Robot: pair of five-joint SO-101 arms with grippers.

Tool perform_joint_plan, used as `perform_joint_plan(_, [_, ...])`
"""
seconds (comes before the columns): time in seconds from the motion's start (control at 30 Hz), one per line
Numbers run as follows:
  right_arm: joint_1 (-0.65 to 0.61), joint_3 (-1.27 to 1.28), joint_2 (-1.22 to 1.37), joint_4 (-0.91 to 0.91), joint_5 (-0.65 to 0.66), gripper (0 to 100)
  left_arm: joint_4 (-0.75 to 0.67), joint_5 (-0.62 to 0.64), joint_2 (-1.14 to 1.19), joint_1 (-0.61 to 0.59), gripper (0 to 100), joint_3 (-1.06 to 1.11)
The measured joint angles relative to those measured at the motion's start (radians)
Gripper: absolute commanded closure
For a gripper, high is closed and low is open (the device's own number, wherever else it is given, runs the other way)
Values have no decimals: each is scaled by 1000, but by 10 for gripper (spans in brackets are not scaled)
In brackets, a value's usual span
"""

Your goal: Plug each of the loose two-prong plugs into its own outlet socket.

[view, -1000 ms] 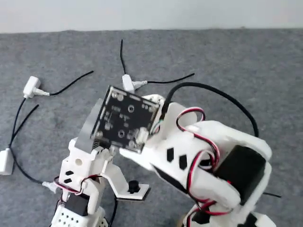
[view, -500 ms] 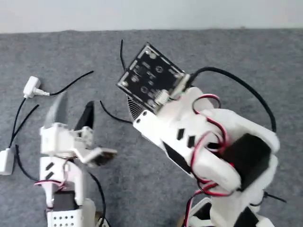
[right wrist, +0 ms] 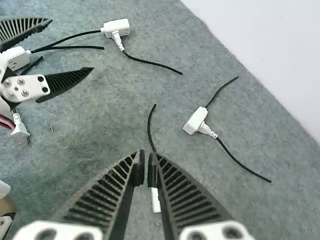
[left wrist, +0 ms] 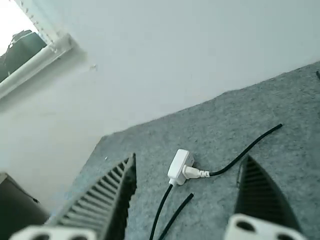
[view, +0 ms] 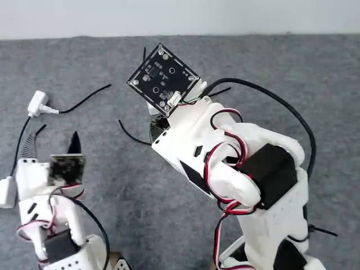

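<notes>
Left fingers (left wrist: pixel 102 197) withdrew, agape; right fingers (right wrist: pixel 112 187) shut, empty.

The table cover (view: pixel 292 67) is grey cloth, matt and felt-rough. Each plug (right wrist: pixel 196 121) is smooth white plastic, its cord (right wrist: pixel 150 62) matt black. The left gripper (left wrist: pixel 190 159) has ribbed black plastic fingers (left wrist: pixel 255 185).

There's the right arm (view: pixel 191 140): white moulded shell, black servo block (view: pixel 273 174), red, white and black wires (view: pixel 236 140) looping across, a thick black cable (view: pixel 281 107) arcing off it. Square black circuit board (view: pixel 163 79), silver screws at its corners. The left arm (view: pixel 39 202) is white too. On the right pincer (right wrist: pixel 145 162) and left pincer (left wrist: pixel 190 160), black ribbed fingers (right wrist: pixel 110 190).
</notes>
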Motion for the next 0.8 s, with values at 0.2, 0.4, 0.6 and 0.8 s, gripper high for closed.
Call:
perform_joint_plan(0.2, [58, 0, 26, 0, 0, 987, 18, 69, 356, -64, 690, -215])
perform_joint_plan(0.4, [66, 153, 127, -8, 0, 957, 213, 144, 939, -69, 690, -539])
perform_joint_plan(0.6, [-40, 319, 318, -129, 0, 916, 427, 328, 1422, -153, 689, -822])
perform_joint_plan(0.8, [-216, 325, 511, -279, 0, 912, 600, 451, 1505, -311, 689, -968])
